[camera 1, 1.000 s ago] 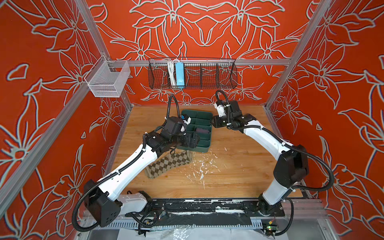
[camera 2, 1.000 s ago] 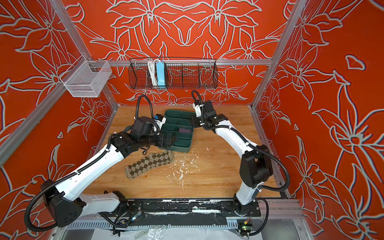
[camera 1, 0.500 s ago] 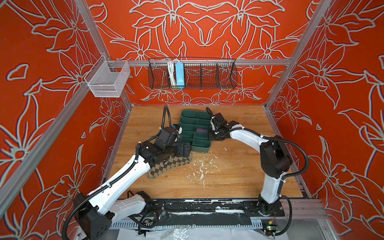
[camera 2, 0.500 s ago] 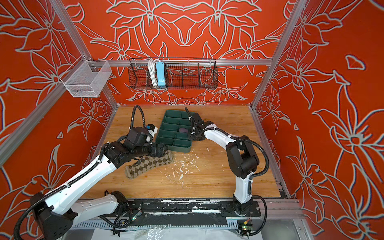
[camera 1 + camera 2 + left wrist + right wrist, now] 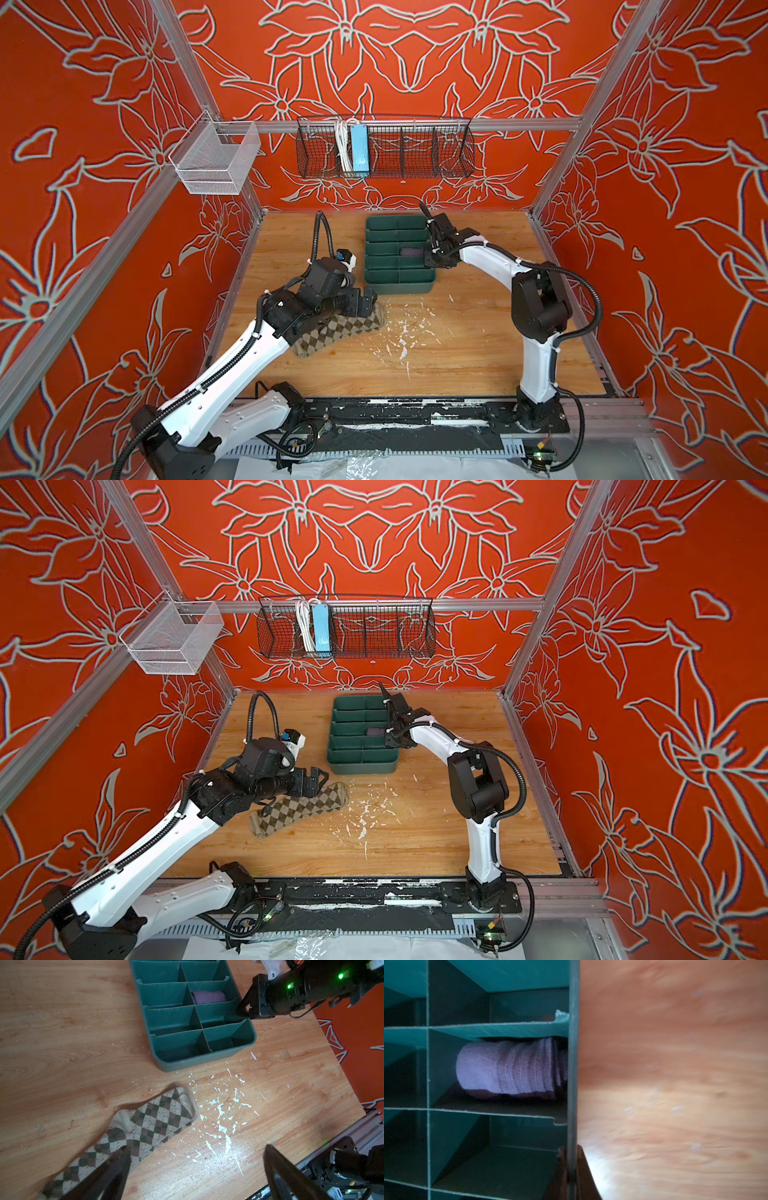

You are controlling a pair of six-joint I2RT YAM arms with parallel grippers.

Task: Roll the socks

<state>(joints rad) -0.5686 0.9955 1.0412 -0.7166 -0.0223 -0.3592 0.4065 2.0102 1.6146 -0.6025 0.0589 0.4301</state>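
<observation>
In both top views the left gripper [image 5: 365, 300] [image 5: 312, 778] hangs over the argyle sock [image 5: 345, 328] [image 5: 303, 810], jaws wide apart. The sock lies flat on the table [image 5: 457, 353], left of centre. The purple sock [image 5: 409, 252] [image 5: 508, 1068] sits rolled in a right-hand compartment of the tray [image 5: 399, 286], mid-frame. The right gripper [image 5: 430, 262] [image 5: 569, 1151] is clamped on the tray's right wall, just beside that compartment.
</observation>
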